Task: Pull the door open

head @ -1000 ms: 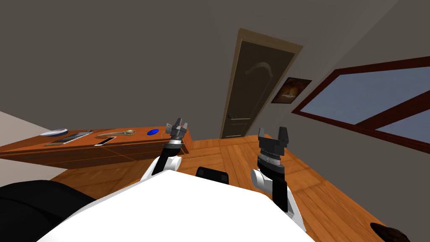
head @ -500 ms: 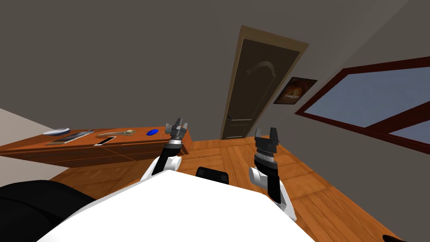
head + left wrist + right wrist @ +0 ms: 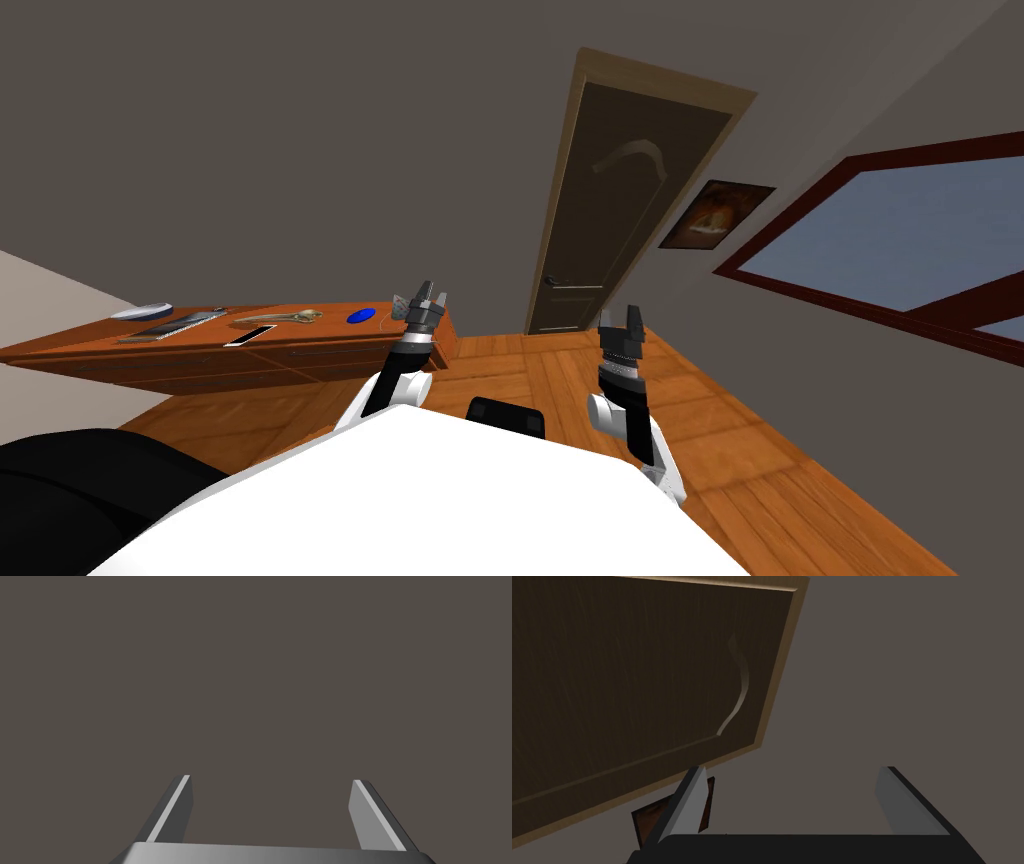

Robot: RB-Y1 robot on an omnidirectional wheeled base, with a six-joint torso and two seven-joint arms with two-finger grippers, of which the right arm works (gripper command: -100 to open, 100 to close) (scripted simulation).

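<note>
While the door point(image 3: 620, 200) stands shut in its light wooden frame on the far grey wall, both arms are raised ahead of the torso and well short of it. The right forearm slants up and forward. The right gripper point(image 3: 621, 322) points toward the door, its fingers spread apart, and its wrist view looks onto the dark door panel. The door handle point(image 3: 553, 281) sits at the leaf's left edge, well apart from both grippers. The left forearm is raised likewise, with the left gripper point(image 3: 428, 298) before the corner of the orange-brown sideboard point(image 3: 200, 360), fingers spread. A framed picture point(image 3: 715, 213) hangs just right of the door.
</note>
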